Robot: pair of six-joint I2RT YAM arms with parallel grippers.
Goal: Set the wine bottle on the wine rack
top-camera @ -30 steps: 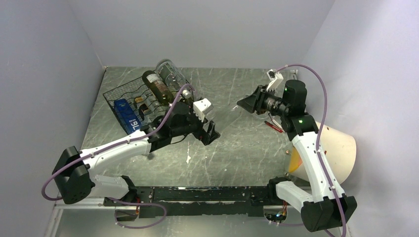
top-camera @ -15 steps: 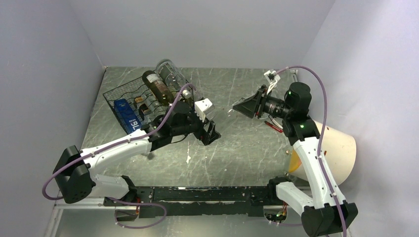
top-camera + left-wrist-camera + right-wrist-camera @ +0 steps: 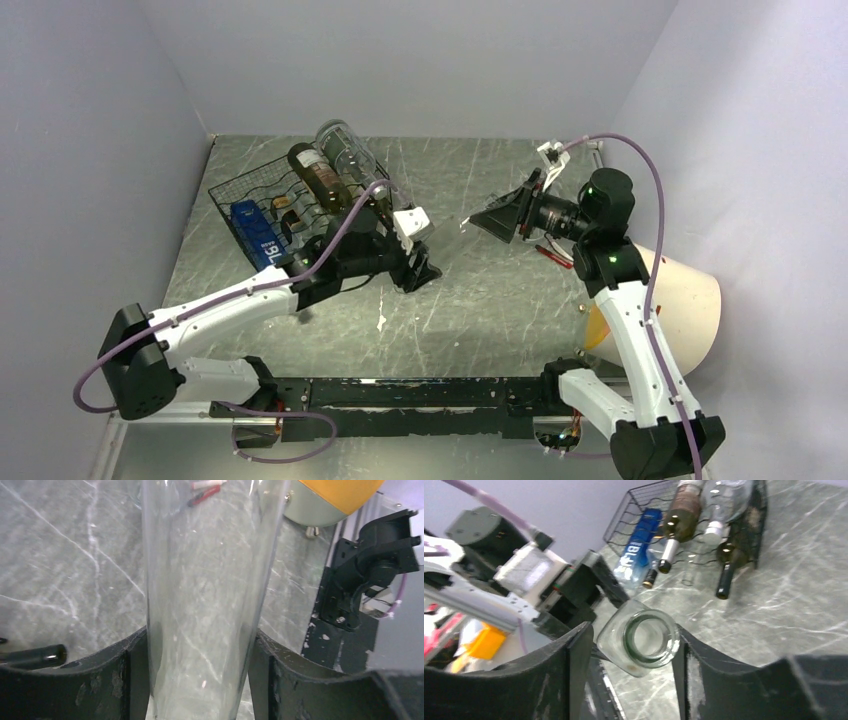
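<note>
- Risk: the clear bottle (image 3: 200,580) hangs over the middle of the desk, held by the left grip alone. The slick glass could slip or twist if the left arm moves unevenly, and it could knock the stored bottles (image 3: 325,180) on the way in.
- Left claw (image 3: 420,268), nearer the front edge: fingers part-way apart, clamped on the bottle's body.
- Right claw (image 3: 628,645), toward the right edge: opening round the mouth end.
- Rack (image 3: 238,192): far left corner; the clear bottle is not yet on it.

Overhead rear view, wrist close-ups showing bottle (image 3: 205,605)
</note>
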